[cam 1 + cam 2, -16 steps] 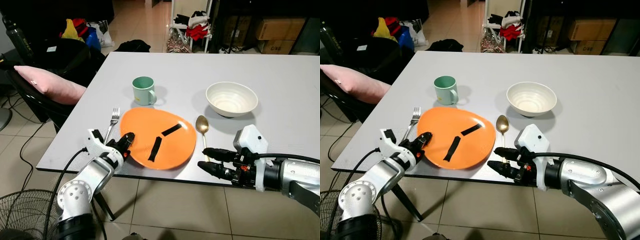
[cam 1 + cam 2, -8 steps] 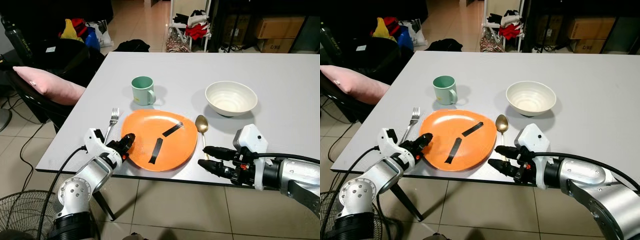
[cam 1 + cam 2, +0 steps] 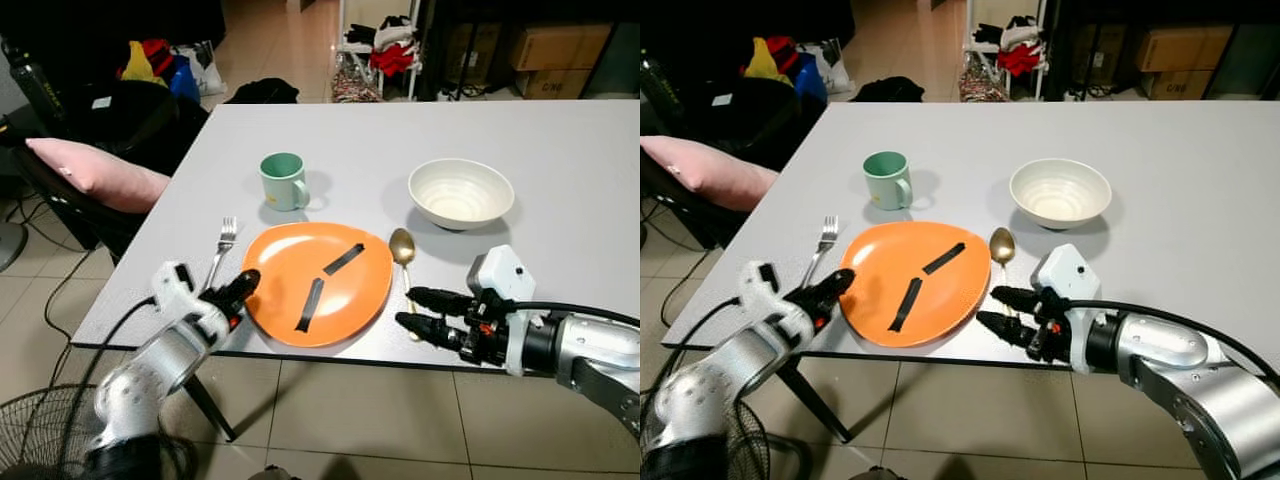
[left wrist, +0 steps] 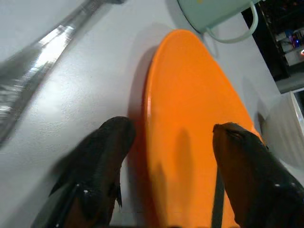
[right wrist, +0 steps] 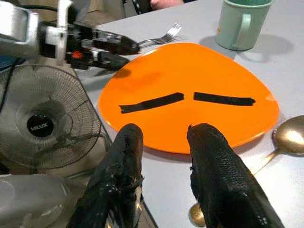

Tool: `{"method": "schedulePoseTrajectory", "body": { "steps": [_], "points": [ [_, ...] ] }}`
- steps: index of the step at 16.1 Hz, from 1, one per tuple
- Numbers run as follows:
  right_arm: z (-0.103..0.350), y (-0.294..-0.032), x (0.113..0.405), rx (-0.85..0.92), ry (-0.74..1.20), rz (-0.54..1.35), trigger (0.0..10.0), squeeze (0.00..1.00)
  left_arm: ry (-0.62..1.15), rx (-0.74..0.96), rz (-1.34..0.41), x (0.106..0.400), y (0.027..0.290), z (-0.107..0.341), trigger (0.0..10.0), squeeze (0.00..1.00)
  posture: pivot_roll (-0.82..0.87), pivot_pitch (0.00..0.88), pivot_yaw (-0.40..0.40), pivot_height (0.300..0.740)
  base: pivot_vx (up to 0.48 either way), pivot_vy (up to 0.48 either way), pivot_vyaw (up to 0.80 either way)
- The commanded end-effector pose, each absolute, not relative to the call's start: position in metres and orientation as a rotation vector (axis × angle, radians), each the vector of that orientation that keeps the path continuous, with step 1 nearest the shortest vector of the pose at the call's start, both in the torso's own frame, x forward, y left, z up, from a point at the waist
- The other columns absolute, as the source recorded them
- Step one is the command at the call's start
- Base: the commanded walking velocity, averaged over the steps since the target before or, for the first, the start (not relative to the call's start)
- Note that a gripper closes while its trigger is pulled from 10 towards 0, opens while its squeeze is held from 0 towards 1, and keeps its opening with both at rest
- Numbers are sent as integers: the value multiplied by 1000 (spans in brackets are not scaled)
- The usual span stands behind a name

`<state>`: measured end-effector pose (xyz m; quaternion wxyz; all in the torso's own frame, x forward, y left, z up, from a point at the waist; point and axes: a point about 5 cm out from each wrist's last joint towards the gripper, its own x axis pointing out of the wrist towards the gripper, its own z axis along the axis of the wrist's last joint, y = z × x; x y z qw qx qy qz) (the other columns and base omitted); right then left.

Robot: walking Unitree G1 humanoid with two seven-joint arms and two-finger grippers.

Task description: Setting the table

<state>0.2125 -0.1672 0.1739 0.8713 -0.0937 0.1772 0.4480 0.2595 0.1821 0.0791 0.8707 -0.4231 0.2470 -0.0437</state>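
Flat orange plate (image 3: 318,283) with 2 black tape strips sits at the near edge of the grey table (image 3: 560,160), silver fork (image 3: 221,246) just left of it, gold spoon (image 3: 404,252) just right, green mug (image 3: 283,180) beyond on the far left, white bowl (image 3: 461,193) on the far right. Left gripper (image 4: 164,156) is open, fingers straddling the plate's near-left rim without clamping it. Right gripper (image 5: 164,166) is also open, empty, over the spoon handle near the table edge. Risk: plate is close to the edge, so a left-gripper pull could drag it off, or a push could slide it into the spoon; right fingers could knock the spoon handle off the table.
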Motion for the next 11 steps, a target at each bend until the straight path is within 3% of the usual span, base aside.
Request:
{"method": "schedulePoseTrajectory", "body": {
  "steps": [1, 3, 4, 6, 10, 11],
  "points": [
    [180, -170, 216, -202, 333, 911, 10000, 0, 486, -847, -86, 256, 191, 82, 10000, 1000, -139, 0, 117, 740, 0, 0, 0],
    [181, -171, 217, -193, 324, 902, 10000, 0, 456, -829, -104, 255, 193, 87, 10000, 1000, -139, 0, 117, 740, 0, 0, 0],
    [182, -172, 221, -179, 299, 863, 10000, 0, 389, -787, -159, 251, 194, 98, 10000, 0, -138, 0, 113, 740, 0, 0, 0],
    [185, -175, 233, -165, 246, 754, 10000, 0, 301, -690, -239, 245, 195, 117, 10000, 0, -137, 0, 113, 740, 0, 0, 0],
    [190, -172, 255, -183, 114, 452, 10000, 0, 70, -168, -150, 243, 191, 156, 10000, 0, -134, 0, 110, 740, 0, 0, 0],
    [188, -171, 256, -189, 109, 421, 10000, 0, 42, -112, -129, 243, 188, 161, 10000, 0, -134, 0, 110, 740, 0, 0, 0]
  ]
}}
